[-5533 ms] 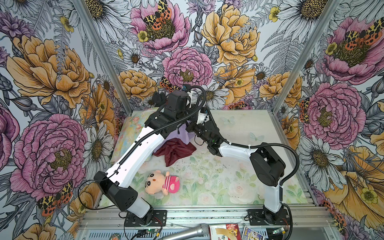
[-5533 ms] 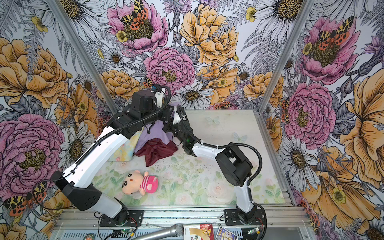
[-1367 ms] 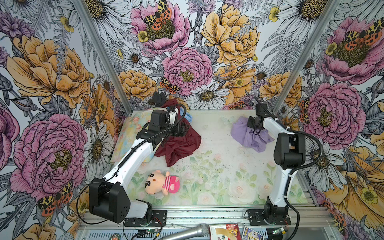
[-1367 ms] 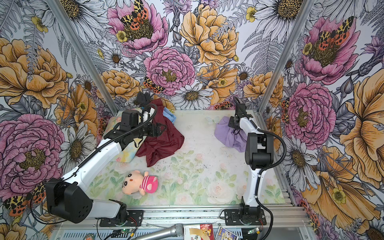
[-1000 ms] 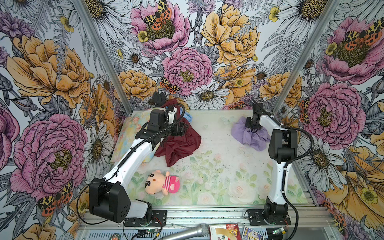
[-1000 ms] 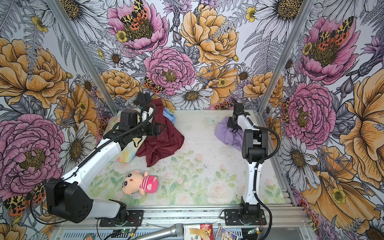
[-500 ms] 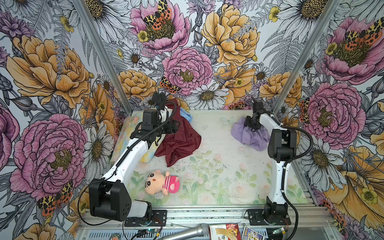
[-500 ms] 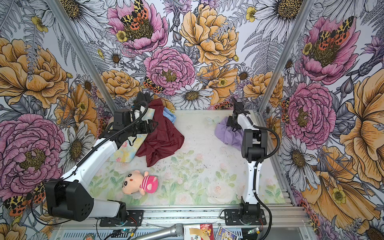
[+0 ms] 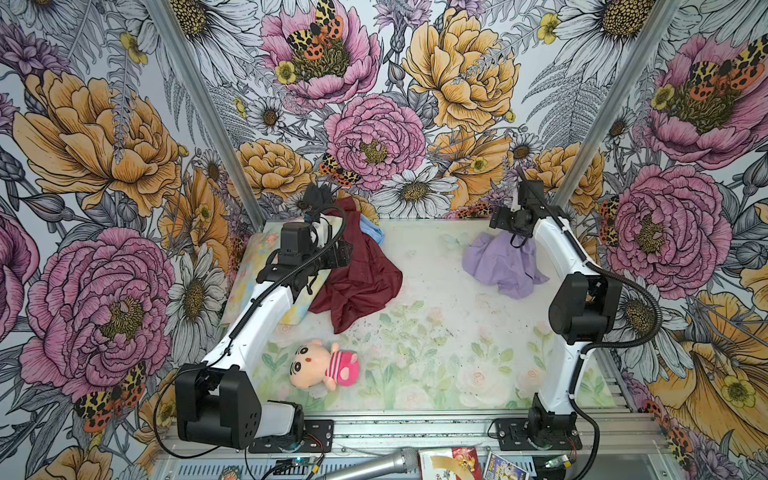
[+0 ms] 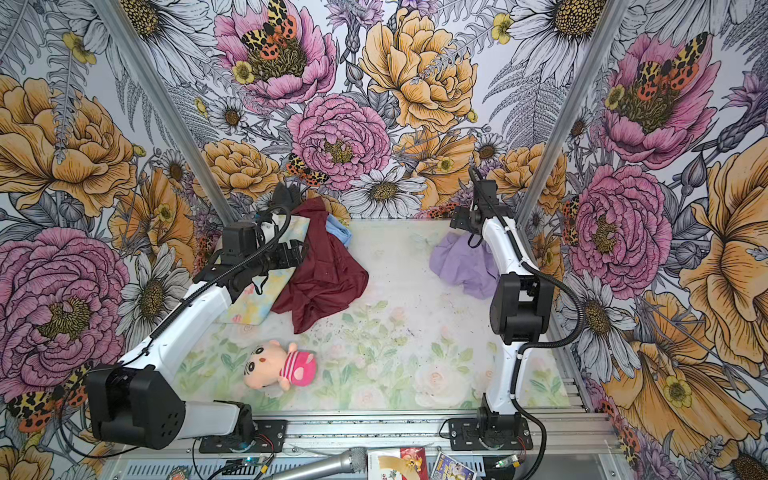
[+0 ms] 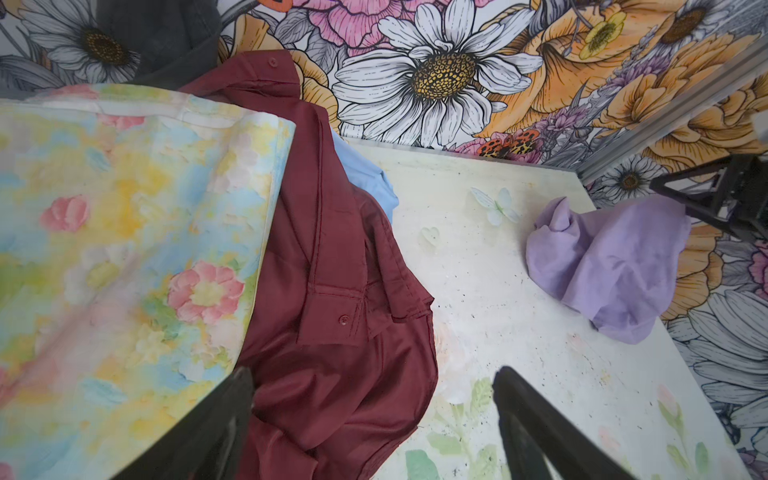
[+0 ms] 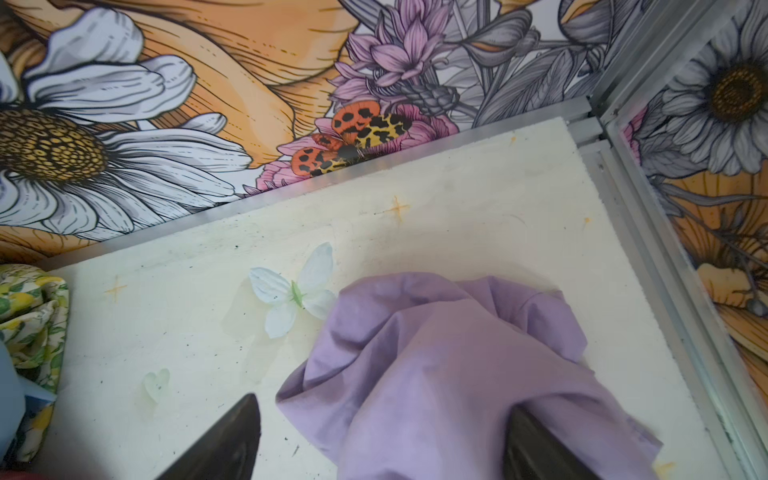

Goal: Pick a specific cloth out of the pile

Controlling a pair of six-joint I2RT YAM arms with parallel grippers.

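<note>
While the right gripper (image 12: 382,405) hangs with jaws spread wide above it, clamping nothing, the lavender cloth (image 9: 500,266) lies crumpled in the back right corner of the table (image 9: 432,266), well apart from the pile (image 9: 357,270) at back left, where the left gripper (image 11: 374,374) hovers equally wide, empty.
</note>
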